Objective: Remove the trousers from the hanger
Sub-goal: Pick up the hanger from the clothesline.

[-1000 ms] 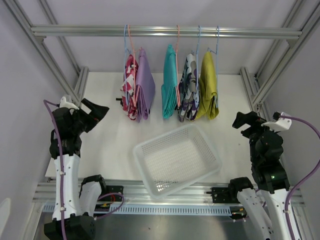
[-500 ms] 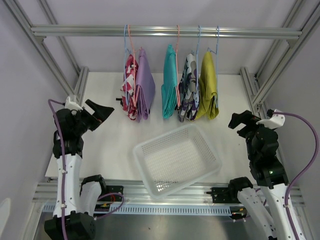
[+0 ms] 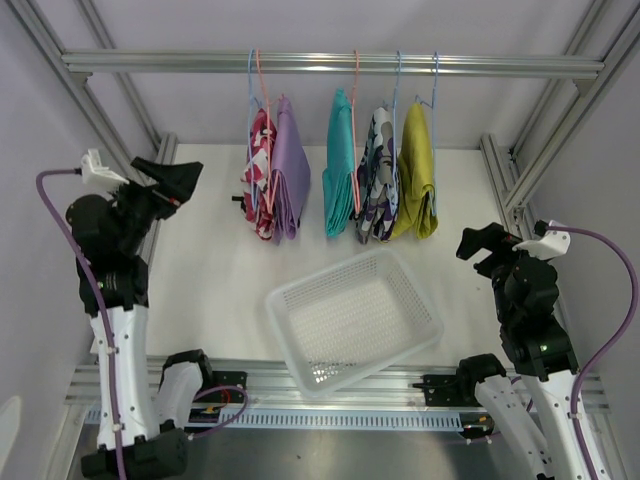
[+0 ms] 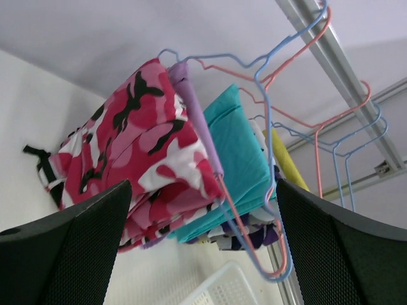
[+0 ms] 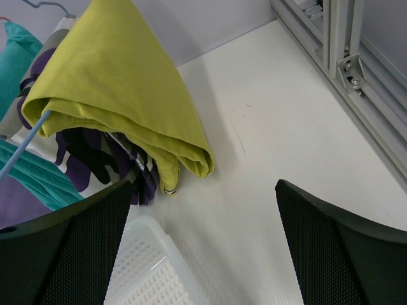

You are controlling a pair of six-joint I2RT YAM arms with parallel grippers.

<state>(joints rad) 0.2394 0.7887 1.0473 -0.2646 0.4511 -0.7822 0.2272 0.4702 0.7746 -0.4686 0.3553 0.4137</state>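
Five pairs of shorts hang folded on wire hangers from the metal rail (image 3: 330, 63): red-and-white patterned (image 3: 259, 170), lilac (image 3: 289, 170), teal (image 3: 338, 165), purple-black-white camouflage (image 3: 376, 180) and mustard yellow (image 3: 416, 170). My left gripper (image 3: 172, 180) is open and empty, raised left of the red-and-white shorts (image 4: 133, 152). My right gripper (image 3: 478, 243) is open and empty, low and right of the mustard shorts (image 5: 121, 95).
A white mesh basket (image 3: 353, 320) sits on the table below the shorts; its corner shows in the right wrist view (image 5: 152, 267). Aluminium frame posts (image 3: 510, 180) stand at both sides of the table.
My left arm has risen and swung left, its gripper now higher and pointing at the hanging shorts. My right gripper has barely moved.
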